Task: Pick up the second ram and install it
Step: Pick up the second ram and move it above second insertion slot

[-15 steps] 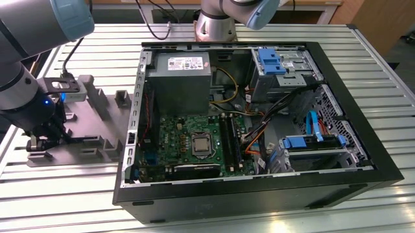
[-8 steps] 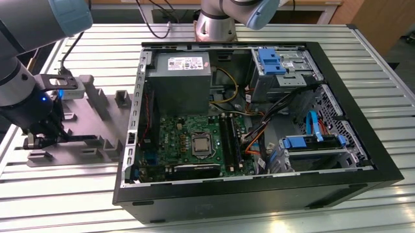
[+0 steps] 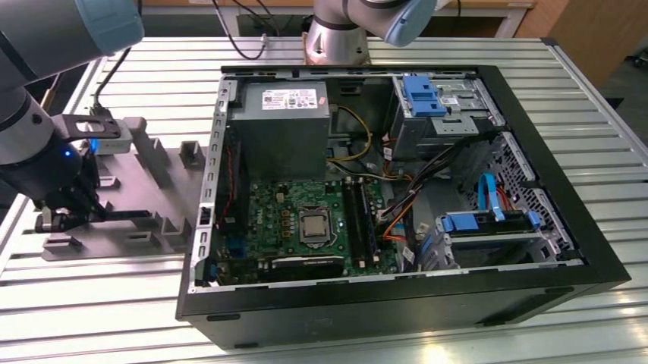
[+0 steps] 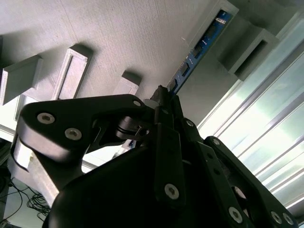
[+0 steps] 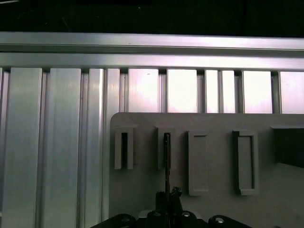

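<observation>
second ram: blue board, black chips
gripper: black, silver screw heads
arm: grey with pale blue caps
fixture plate: plain matte grey
table: silver, ribbed in parallel slats
PC case: black
motherboard: green
drive brackets: bright blue
power supply: grey, white label
cables: orange, red, yellow, black

Bright overhead light, glare on table slats, dark fgd.

table: ribbed bare metal, bright sheen.
holder: grey matt plastic, finely lined surface (seen close in the second wrist view).
gripper: black, smooth, satin; metal screw heads.
ram: blue board, slight gloss.
case: black, matt rim.
</observation>
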Robot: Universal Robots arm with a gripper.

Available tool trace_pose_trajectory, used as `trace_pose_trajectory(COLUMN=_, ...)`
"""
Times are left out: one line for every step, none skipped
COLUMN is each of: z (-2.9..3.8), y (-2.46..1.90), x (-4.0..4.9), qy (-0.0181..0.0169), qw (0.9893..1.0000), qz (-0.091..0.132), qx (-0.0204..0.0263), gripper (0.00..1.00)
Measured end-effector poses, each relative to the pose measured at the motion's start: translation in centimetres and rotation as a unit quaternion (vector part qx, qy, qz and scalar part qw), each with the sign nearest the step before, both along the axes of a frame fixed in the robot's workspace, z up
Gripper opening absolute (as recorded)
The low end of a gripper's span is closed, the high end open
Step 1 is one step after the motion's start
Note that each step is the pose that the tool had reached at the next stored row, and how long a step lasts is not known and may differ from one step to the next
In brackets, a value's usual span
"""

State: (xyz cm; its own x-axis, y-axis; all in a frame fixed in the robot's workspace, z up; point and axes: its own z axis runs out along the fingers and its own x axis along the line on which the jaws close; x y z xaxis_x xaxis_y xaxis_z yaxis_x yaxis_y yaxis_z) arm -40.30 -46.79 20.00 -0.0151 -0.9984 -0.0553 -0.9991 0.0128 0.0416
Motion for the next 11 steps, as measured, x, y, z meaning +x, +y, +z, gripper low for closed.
trace_pose_trajectory(z=0.05, y=0.00, x=0.00, qy=0.0001, qw=1.0000, qz=0.000, qx=-0.0001, gripper=0.14)
trace_pose_trajectory(z=0.11, y=0.00, x=0.00, qy=0.0001, qw=1.0000, qz=0.000, qx=-0.0001, gripper=0.14)
trace_pose_trajectory(z=0.16, y=0.00, x=0.00, qy=0.0000, qw=1.0000, qz=0.000, qx=0.0000, gripper=0.14)
trace_pose_trajectory(z=0.22, y=0.00, x=0.00, qy=0.0000, qw=1.0000, qz=0.000, qx=0.0000, gripper=0.14)
trace_pose_trajectory(z=0.27, y=0.00, x=0.00, qy=0.0000, qw=1.0000, qz=0.000, qx=0.0000, gripper=0.14)
trace_pose_trajectory(z=0.31, y=0.00, x=0.00, qy=0.0000, qw=1.0000, qz=0.000, qx=0.0000, gripper=0.14)
trace_pose_trajectory(z=0.35, y=0.00, x=0.00, qy=-0.0001, qw=1.0000, qz=0.000, qx=0.0000, gripper=0.14)
trace_pose_trajectory(z=0.39, y=0.00, x=0.00, qy=-0.0001, qw=1.0000, qz=0.000, qx=0.0000, gripper=0.14)
trace_pose_trajectory(z=0.43, y=0.00, x=0.00, qy=0.0000, qw=1.0000, qz=0.000, qx=0.0000, gripper=0.14)
trace_pose_trajectory(z=0.47, y=0.00, x=0.00, qy=-0.0001, qw=1.0000, qz=0.000, qx=0.0001, gripper=0.14)
trace_pose_trajectory(z=0.50, y=0.00, x=0.00, qy=-0.0001, qw=1.0000, qz=0.000, qx=0.0001, gripper=0.14)
